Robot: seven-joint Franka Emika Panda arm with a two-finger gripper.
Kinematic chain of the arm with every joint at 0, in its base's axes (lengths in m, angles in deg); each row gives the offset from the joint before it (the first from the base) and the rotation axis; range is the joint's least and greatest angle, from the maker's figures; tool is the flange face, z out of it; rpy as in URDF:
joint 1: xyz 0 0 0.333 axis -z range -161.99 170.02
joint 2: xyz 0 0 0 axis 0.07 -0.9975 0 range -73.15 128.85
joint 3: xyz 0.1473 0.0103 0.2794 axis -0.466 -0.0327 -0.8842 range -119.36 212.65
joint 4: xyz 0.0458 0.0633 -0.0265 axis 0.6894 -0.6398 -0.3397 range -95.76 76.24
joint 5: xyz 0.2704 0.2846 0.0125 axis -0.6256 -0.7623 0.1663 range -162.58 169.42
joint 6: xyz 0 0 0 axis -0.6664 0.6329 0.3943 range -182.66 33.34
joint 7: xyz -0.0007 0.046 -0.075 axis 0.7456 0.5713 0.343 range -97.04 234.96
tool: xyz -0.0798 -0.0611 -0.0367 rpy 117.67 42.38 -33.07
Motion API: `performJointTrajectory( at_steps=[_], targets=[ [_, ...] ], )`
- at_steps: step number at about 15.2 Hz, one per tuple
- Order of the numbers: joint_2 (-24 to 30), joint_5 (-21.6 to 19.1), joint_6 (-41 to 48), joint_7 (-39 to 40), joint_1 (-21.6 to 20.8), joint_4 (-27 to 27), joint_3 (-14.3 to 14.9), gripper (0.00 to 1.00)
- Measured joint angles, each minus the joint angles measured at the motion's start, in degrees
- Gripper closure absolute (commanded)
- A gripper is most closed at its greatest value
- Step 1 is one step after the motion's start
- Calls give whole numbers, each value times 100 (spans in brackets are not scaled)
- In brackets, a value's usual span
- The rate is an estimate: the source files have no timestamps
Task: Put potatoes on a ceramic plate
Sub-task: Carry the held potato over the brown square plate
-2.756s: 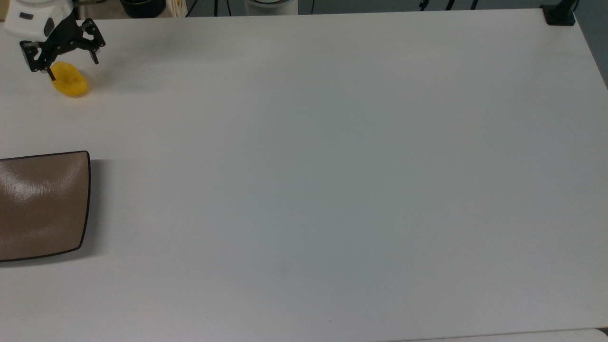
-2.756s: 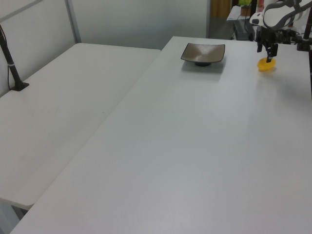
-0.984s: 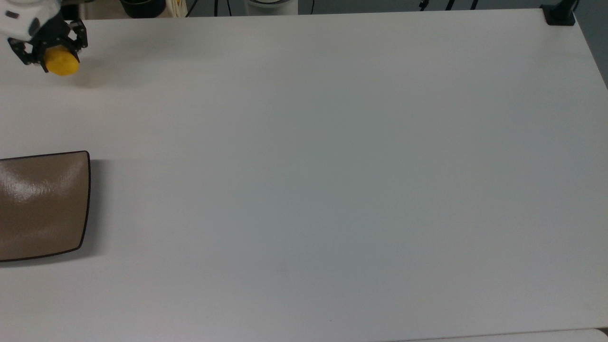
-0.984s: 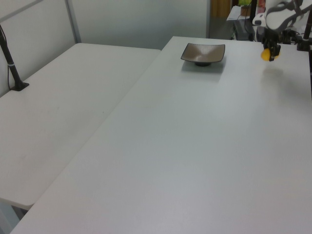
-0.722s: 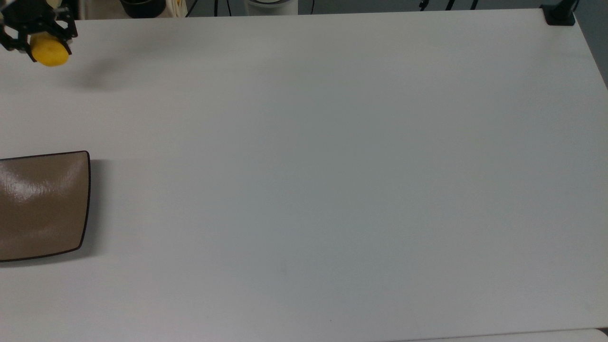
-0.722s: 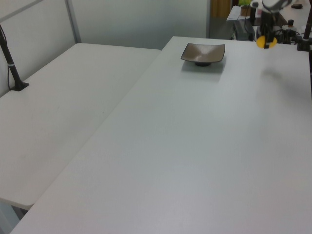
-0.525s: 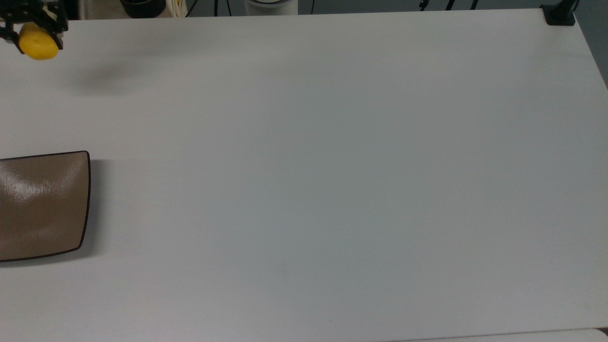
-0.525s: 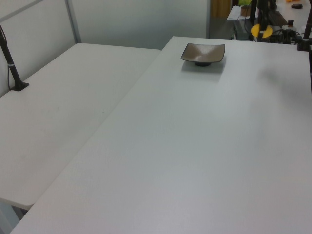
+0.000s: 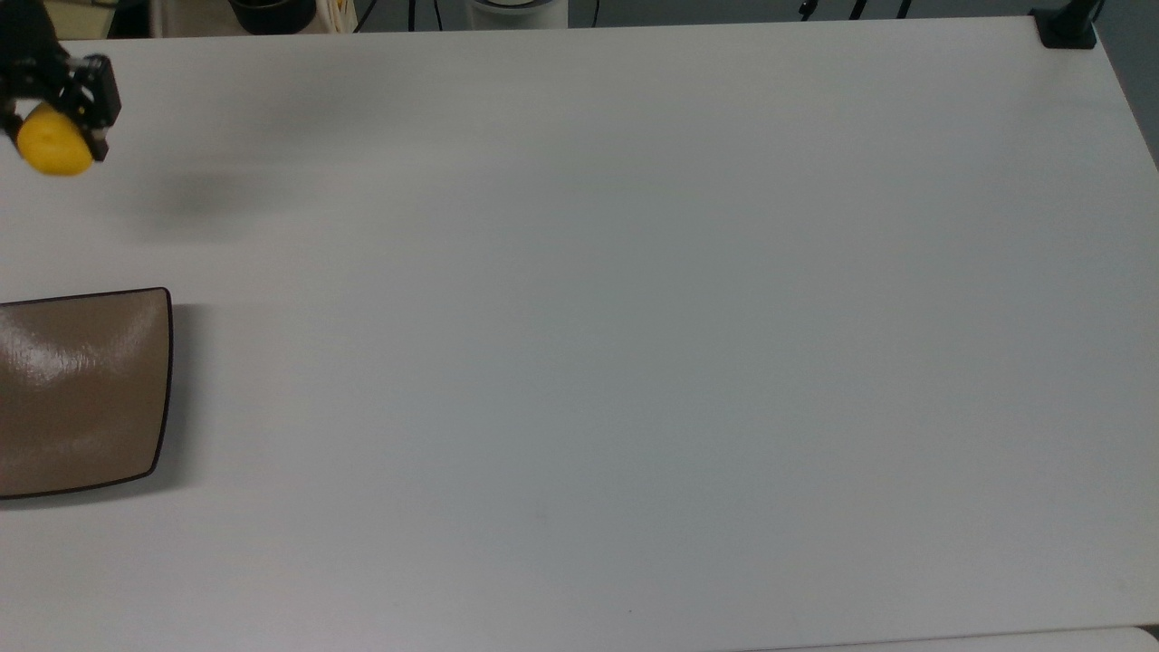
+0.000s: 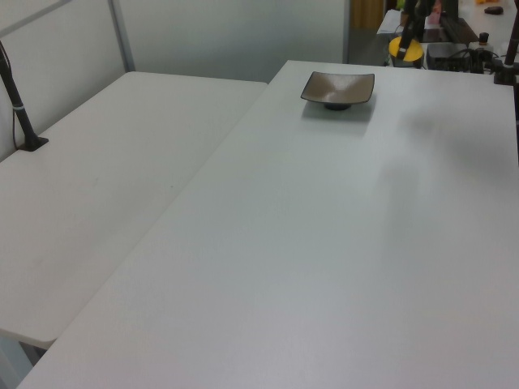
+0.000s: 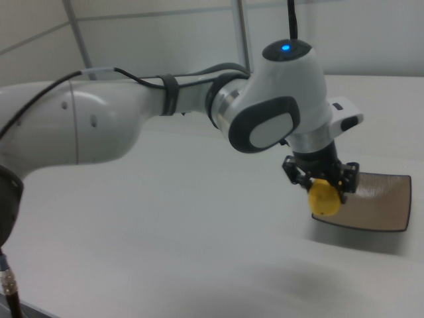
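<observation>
Potato [image 9: 54, 143] clamped in gripper [image 9: 56, 136] at the top view's far left edge, raised clear of the white table [image 9: 634, 317]; black fingers [image 9: 98, 101] closed against the yellow lump on both sides. Soft shadow on the tabletop just to the top view's right of it, no contact between potato and surface. Ceramic plate [image 9: 81, 394] nearer the camera along the same left edge, cut off by the top view's left border, tan-brown glaze with a pale sheen, thin dark rim; nothing on it. Potato and plate well apart, bare table between them.

Left view: black post [image 10: 16, 97] clamped at the left view's far left on a second white table [image 10: 122, 186] set beside the main one. Plate [image 10: 339, 87] at the far end of the main table, squarish, raised on a dark foot. Potato [image 10: 405, 49] to the left view's right of the plate and higher, up by the far edge, dark gripper [image 10: 405, 45] parts above it.

Right view: white arm [image 11: 165, 112] reaching in from the right view's left, wrist housing with a small blue light on top. Gripper [image 11: 322, 189] pointing down, potato [image 11: 323, 197] pinched between the black fingers [image 11: 347, 179]. Plate [image 11: 371, 209] at the right view's right edge, partly behind the potato, which hangs above the table by the plate's near-left corner.
</observation>
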Motion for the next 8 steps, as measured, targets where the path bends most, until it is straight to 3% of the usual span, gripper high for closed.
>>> performJointTrajectory(
  at_steps=[5, 8],
  targets=[
    [-741, -595, -1479, -116, 1, 381, 1, 100],
    [-1153, -746, -2137, -117, -3, 551, -58, 100]
  ],
)
